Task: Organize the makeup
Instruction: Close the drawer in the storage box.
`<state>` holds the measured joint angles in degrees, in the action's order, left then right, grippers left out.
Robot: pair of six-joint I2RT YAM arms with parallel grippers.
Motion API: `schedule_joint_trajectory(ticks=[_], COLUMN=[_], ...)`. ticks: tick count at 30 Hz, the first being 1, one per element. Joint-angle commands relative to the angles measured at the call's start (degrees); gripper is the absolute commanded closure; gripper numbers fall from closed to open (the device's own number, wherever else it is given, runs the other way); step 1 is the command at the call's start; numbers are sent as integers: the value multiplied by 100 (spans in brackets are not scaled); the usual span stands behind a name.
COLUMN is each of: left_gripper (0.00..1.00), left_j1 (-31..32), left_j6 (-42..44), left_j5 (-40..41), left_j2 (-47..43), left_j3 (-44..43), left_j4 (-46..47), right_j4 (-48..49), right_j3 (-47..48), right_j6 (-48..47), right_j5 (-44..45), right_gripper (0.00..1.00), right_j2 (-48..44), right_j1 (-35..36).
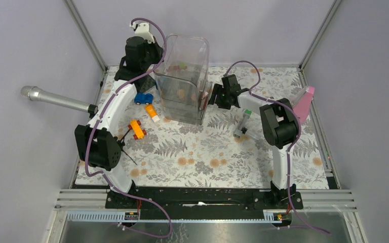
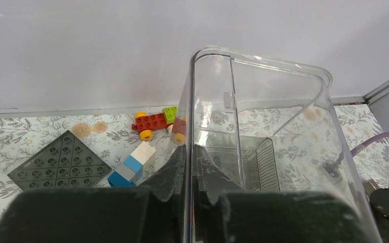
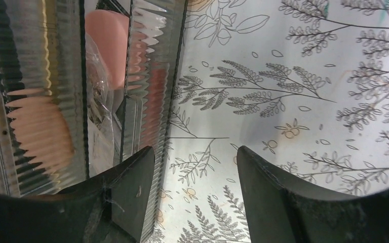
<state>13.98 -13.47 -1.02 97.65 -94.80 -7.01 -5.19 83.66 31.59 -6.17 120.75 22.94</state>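
Left tool (image 2: 190, 161) clamped the clear bin (image 1: 182, 58) while the right tool (image 3: 195, 167), jaws apart, sat nearest the bin's right side; the grey tube (image 1: 242, 124) lay just lower right, its length running up-down the frame.

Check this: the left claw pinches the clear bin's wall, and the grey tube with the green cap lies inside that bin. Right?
No. The grey tube lies outside the clear bin, on the table to its right, as the top external view shows. The left claw does pinch the wall.
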Motion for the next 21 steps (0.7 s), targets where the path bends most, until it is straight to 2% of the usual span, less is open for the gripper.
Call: schedule_joint_trajectory(ticks=[1, 15, 18, 21], left_gripper=[95, 95, 95, 95], left_j1=[193, 206, 211, 211], left_j6=[47, 29, 30, 25], left_j5=[-251, -292, -280, -296], left_j2=[404, 422, 426, 439], left_j3=[252, 225, 222, 208], left_j4=[-1198, -1207, -1206, -1207], right_j4=[281, 1388, 1274, 946], right_j3=[330, 215, -21, -349], right_j6=[300, 951, 838, 564], right_j5=[-75, -858, -462, 459], right_gripper=[32, 29, 29, 29], right_j2=[174, 397, 147, -320], right_j1=[111, 281, 280, 282])
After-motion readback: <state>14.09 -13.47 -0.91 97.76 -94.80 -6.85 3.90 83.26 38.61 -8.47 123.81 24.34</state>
